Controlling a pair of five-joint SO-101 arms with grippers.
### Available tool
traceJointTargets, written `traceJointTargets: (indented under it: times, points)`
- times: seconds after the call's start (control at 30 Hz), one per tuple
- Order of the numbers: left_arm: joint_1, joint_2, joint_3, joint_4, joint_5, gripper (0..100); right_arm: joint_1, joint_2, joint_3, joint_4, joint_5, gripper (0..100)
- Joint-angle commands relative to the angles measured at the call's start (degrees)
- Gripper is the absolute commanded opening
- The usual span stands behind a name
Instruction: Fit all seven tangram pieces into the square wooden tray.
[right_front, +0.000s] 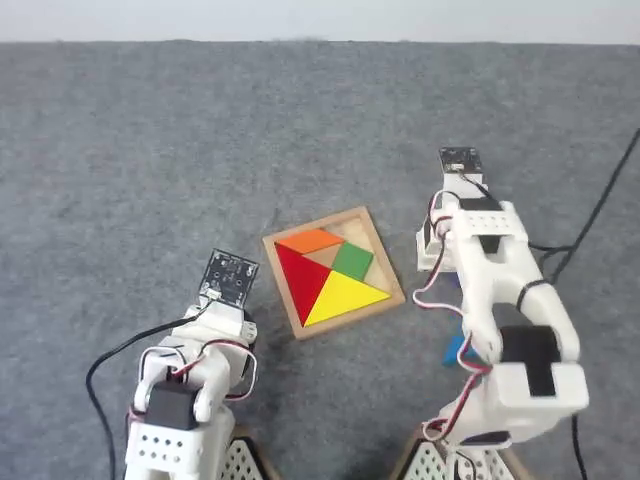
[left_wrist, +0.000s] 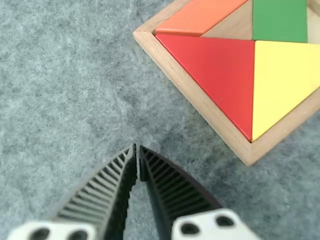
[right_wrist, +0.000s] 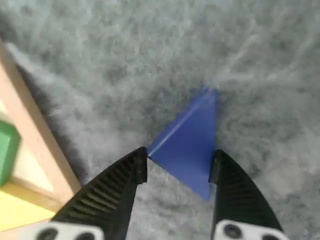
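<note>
Pictured, my two arms: left arm (right_front: 185, 390) and right arm (right_front: 505, 290), both built of blocky white plastic shells with black motor blocks set into the joints. Thin red-and-white wires (right_front: 235, 352) loop from link to link. A black cable (right_front: 100, 370) trails from my left side and a second black cable (right_front: 600, 200) from my right. A small black circuit board (right_front: 228, 275) sits at each wrist. My left gripper (left_wrist: 138, 148) and right gripper (right_wrist: 179, 154) have black, ribbed, tapering fingers (left_wrist: 107, 187) on white mounts with dark round screw holes (left_wrist: 190, 229)
</note>
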Motion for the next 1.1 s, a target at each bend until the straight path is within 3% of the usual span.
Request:
traceJointTargets:
  times: [0.0,0.33,0.5,0.73,1.07]
  points:
    - [-0.26,-1.23,-0.66,0.26,0.26,1,1.63,5.32,-7.74,3.3,0.26,20.6]
    - [-0.26,-1.23,-0.66,0.26,0.26,1,7.08,6.11,-10.55,3.74,0.18,19.9]
    - [-0.26,-1.23,-0.66,0.26,0.26,1,6.46,5.67,-10.99,3.74,0.53,12.3]
    - [-0.26,-1.23,-0.66,0.26,0.26,1,6.2,-1.98,-9.49,4.26,2.02,23.4]
    - [-0.26,-1.23,-0.66,0.26,0.26,1,6.29,2.33,-14.86,3.82,-1.41,23.4]
